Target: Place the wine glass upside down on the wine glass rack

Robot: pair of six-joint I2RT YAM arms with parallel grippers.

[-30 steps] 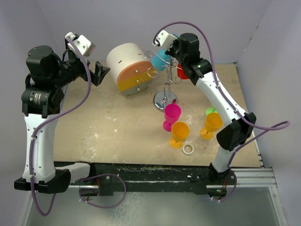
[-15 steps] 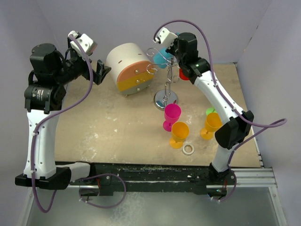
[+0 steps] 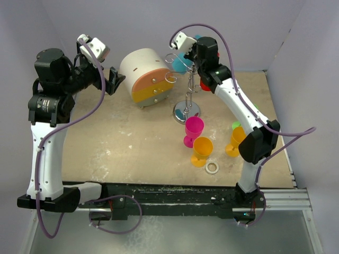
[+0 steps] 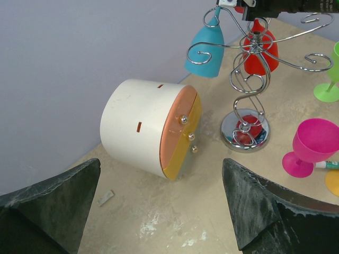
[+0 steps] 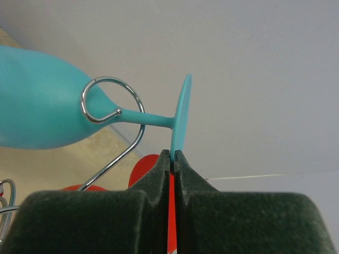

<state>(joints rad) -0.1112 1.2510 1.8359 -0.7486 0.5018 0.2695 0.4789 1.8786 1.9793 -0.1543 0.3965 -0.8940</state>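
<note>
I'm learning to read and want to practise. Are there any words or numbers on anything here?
Nothing here can be read.
The sticker on the left arm: too small to read.
White marks on the black part at the top of the left wrist view: too blurred to read.
The blue wine glass and the round drawer box: no writing.

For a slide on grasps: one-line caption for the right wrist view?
Right gripper pinches the teal wine glass by its foot, stem inside a loop of the wire rack.
</note>
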